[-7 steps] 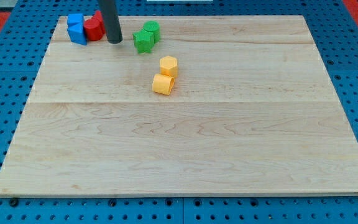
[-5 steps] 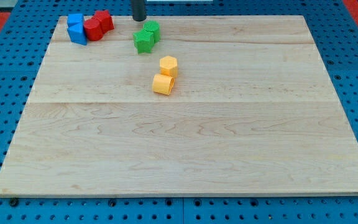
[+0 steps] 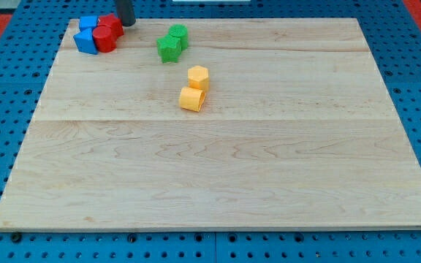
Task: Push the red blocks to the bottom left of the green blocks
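Observation:
Two red blocks sit at the board's top left: a red cylinder [image 3: 104, 38] in front and a second red block [image 3: 111, 24] behind it. Two blue blocks [image 3: 86, 35] touch them on the left. My tip [image 3: 126, 23] is at the top edge, right against the upper right side of the rear red block. Two green blocks [image 3: 172, 42] sit together to the right of the red ones, a star-like one in front and another behind. The red blocks lie left of and slightly above the green ones.
Two yellow blocks, a hexagonal one [image 3: 198, 77] and a cylinder [image 3: 191, 98], sit below and right of the green pair. The wooden board [image 3: 218, 168] lies on a blue pegboard surface.
My tip went from beside the red blocks up to the right above the green pair, then back left to the rear red block. The red and blue blocks shifted slightly left and down.

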`<state>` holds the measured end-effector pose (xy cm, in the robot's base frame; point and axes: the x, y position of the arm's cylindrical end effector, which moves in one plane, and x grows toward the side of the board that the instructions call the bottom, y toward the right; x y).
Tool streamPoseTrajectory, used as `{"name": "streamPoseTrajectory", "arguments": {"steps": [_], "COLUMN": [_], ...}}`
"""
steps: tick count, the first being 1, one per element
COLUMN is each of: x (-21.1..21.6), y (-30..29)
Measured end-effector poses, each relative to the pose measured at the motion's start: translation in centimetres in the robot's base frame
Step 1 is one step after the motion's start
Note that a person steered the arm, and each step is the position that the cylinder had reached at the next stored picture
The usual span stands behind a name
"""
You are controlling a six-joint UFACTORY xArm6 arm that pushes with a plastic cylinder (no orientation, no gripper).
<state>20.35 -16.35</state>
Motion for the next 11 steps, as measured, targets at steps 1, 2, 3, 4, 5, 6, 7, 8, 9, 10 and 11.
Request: {"name": "streamPoseTrajectory", "arguments": {"steps": [1,2,3,4,5,6,7,8,9,10,11], "x": [-1.2,-1.2,-1.2,-0.8,2.0,5.3,8.4,8.2,2.0,-0.8,4.4], "y": [0.4,-2.1,-3.5,-5.2,-4.0,-1.6,0.9,3.9,3.7,-0.8,-2.6]}}
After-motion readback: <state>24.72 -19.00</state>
